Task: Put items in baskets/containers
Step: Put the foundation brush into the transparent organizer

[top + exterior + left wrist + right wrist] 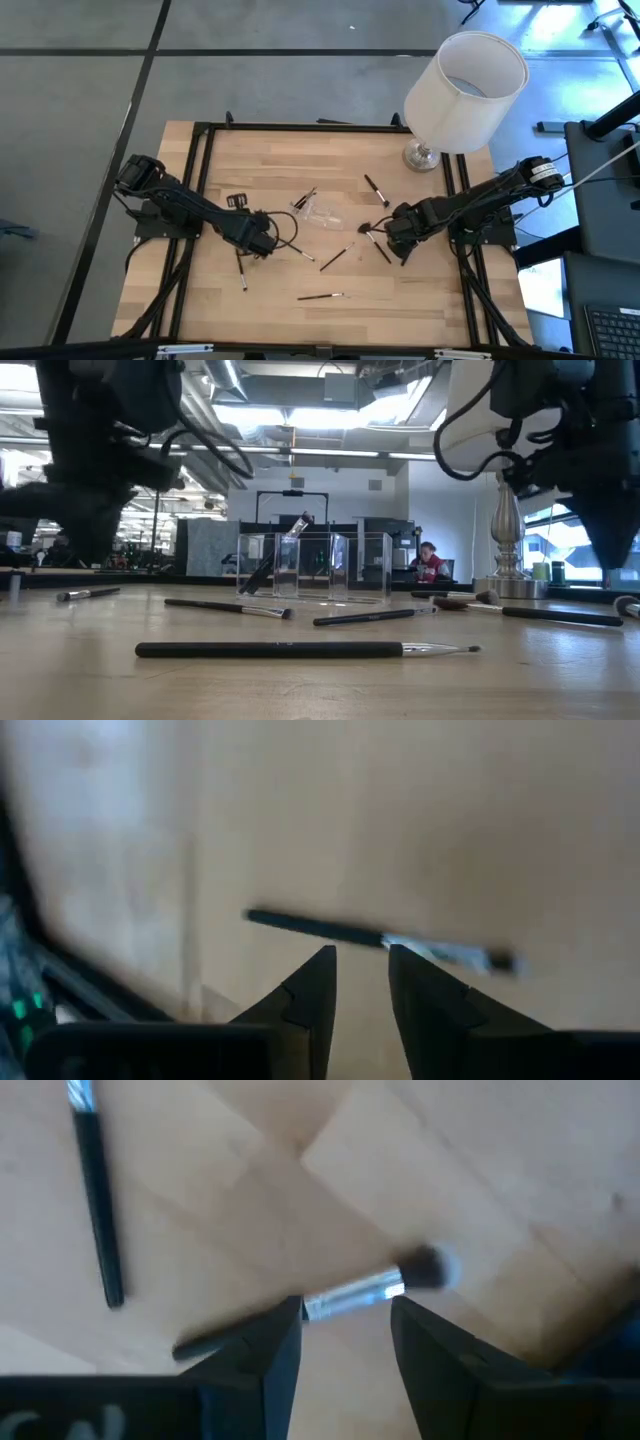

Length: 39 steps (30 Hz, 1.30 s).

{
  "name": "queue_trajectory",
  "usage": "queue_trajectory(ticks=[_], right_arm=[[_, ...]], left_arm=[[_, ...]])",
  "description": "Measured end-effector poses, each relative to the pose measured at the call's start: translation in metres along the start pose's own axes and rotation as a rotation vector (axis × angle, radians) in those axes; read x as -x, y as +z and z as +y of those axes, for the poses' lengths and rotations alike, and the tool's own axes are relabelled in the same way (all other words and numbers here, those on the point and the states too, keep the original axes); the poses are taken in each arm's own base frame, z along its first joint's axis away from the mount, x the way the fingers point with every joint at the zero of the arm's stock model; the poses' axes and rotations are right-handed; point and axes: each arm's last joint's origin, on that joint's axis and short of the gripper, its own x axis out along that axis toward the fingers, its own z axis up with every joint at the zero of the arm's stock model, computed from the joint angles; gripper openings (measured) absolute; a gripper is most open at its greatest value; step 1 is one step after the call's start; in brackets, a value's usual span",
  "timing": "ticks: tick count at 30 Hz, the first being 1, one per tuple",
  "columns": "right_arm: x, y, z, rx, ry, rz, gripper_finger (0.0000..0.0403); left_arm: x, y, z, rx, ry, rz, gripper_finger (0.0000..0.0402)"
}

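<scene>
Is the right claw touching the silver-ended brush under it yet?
Not yet. In the right wrist view the open right claw straddles the brush, one finger overlapping its handle, but the claw is still well above it.

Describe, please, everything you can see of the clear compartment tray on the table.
The clear plastic tray stands near the middle of the wooden table, between the two arms. In the low view it shows as a row of upright transparent compartments with thin walls, resting flat on the tabletop. One dark-handled brush leans tilted in the compartment at one end, its tip poking above the rim; the other compartments look empty. Neither gripper touches it, and the remaining brushes lie loose on the table around it.
</scene>
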Motion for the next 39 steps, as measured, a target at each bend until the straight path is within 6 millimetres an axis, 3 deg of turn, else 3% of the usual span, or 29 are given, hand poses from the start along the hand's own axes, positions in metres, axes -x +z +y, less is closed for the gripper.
queue_trajectory(ticks=[7,16,24,32,39], right_arm=[[0.001,0.007,0.007,0.066,0.033,-0.159,0.0156],[0.001,0.010,0.011,0.185,0.045,-0.209,0.0156],[0.002,0.012,0.010,0.204,-0.003,-0.293,0.0156],[0.002,0.013,0.010,0.220,-0.028,-0.331,0.0156],[0.002,0.012,0.010,0.218,-0.023,-0.332,0.0156]], left_arm=[[0.000,-0.002,-0.003,-0.514,-0.146,0.051,0.0073],[-0.002,0.003,0.001,-0.766,-0.072,-0.004,0.0089],[-0.006,0.011,0.005,-0.855,-0.172,-0.031,0.0123],[-0.011,0.015,0.009,-0.821,-0.211,-0.040,0.0134],[-0.037,-0.003,0.005,-0.834,-0.252,0.004,0.0134]])
